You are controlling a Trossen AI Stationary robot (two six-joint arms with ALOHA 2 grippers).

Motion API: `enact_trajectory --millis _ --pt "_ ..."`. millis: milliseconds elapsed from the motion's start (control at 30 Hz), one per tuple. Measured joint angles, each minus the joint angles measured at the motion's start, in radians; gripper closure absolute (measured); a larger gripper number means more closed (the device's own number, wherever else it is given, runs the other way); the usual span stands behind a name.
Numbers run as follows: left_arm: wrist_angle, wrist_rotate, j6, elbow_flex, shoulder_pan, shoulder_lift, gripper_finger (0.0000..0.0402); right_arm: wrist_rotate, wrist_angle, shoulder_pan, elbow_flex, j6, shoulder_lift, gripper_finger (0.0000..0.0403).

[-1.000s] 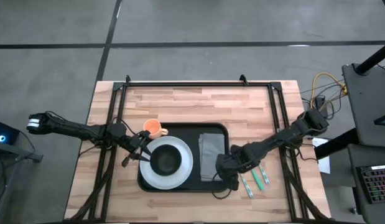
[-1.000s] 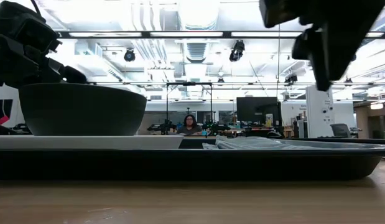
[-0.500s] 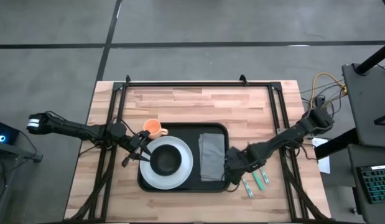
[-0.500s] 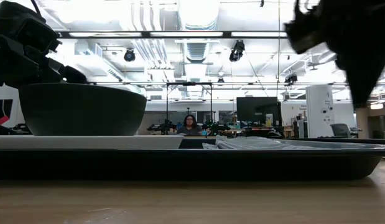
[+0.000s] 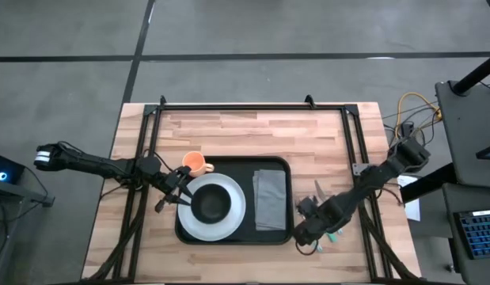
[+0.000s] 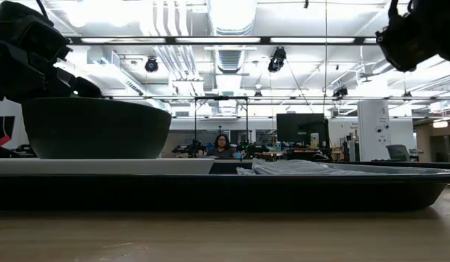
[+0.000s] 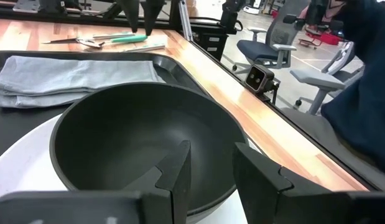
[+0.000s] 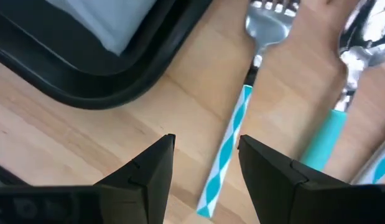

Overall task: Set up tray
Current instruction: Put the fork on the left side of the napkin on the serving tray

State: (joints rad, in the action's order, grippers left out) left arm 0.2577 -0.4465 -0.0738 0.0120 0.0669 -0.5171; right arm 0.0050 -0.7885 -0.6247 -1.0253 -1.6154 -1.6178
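The black tray lies mid-table. It carries a white plate with a dark bowl on it, and a folded grey napkin on its right half. My left gripper is open at the bowl's left rim, with one finger inside the bowl and the other outside. My right gripper is open and hangs above a fork with a teal-and-white handle, which lies flat on the wood right of the tray. The fork lies between the fingers, untouched. My left gripper straddles the bowl's wall at the rim, one finger in the hollow and one outside, coming in low from the table's left. I cannot tell whether either finger touches the wall. The bowl sits upright on the plate.
An orange cup stands on the wood by the tray's far left corner. More cutlery, including a teal-handled spoon, lies beside the fork. The tray's near right corner is close to my right gripper. A person sits far behind the table.
My right gripper has moved from above the tray's near right part, off the tray toward the table's right and near edge, to above the cutlery. In the low view it has gone out at the upper right. The left arm, bowl, plate and napkin have stayed put.
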Motion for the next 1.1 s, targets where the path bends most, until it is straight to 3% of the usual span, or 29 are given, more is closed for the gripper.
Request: enact_trajectory --millis 333,1100 --pt "0.0 0.0 0.0 -0.001 0.0 0.0 0.0303 -0.074 -0.037 0.0 -0.063 0.022 -0.133 0.0232" --pt "0.0 0.0 0.0 -0.001 0.0 -0.001 0.0303 -0.109 0.039 0.003 -0.025 0.014 -0.198 0.024"
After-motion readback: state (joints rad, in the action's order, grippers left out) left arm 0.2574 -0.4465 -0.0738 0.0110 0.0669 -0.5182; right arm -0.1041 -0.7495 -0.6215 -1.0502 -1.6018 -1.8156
